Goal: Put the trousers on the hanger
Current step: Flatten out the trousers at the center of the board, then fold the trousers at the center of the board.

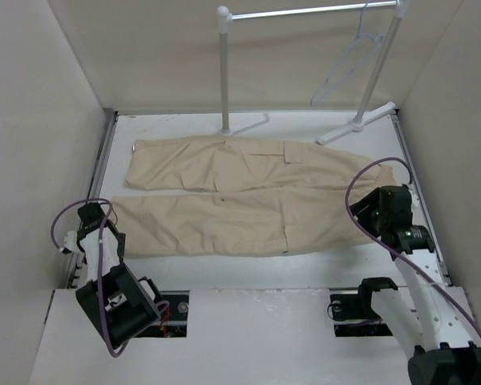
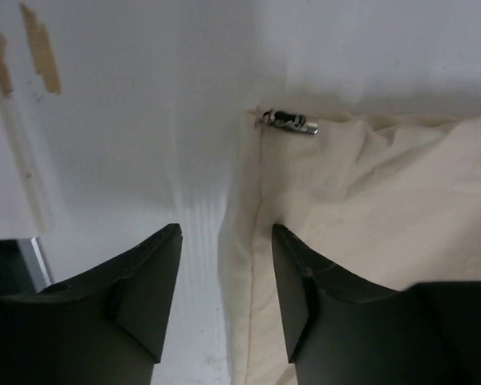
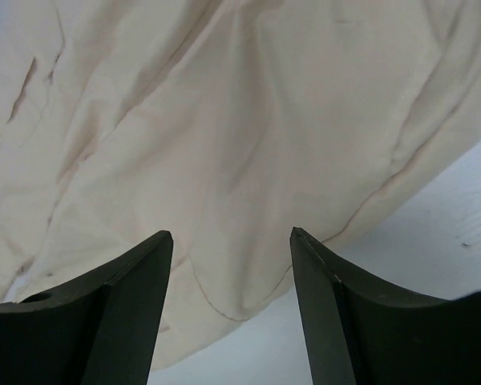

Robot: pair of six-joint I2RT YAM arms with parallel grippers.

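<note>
The beige trousers point(image 1: 240, 196) lie flat and wrinkled across the table, both legs stretched left to right. The thin whitish hanger point(image 1: 349, 68) hangs by its hook from the rail at the back right, far from both arms. My left gripper point(image 1: 112, 237) is low at the trousers' near left end. In the left wrist view its jaws point(image 2: 224, 233) stand open astride the seamed cloth edge point(image 2: 252, 241). My right gripper point(image 1: 361, 210) is at the trousers' right end, open point(image 3: 231, 234), with nothing between its fingertips.
The white tubular garment rail point(image 1: 305, 12) stands at the back, its feet point(image 1: 357, 124) on the table just behind the trousers. Side walls close in the table on the left and right. A small metal fastener point(image 2: 289, 122) shows at the cloth's corner.
</note>
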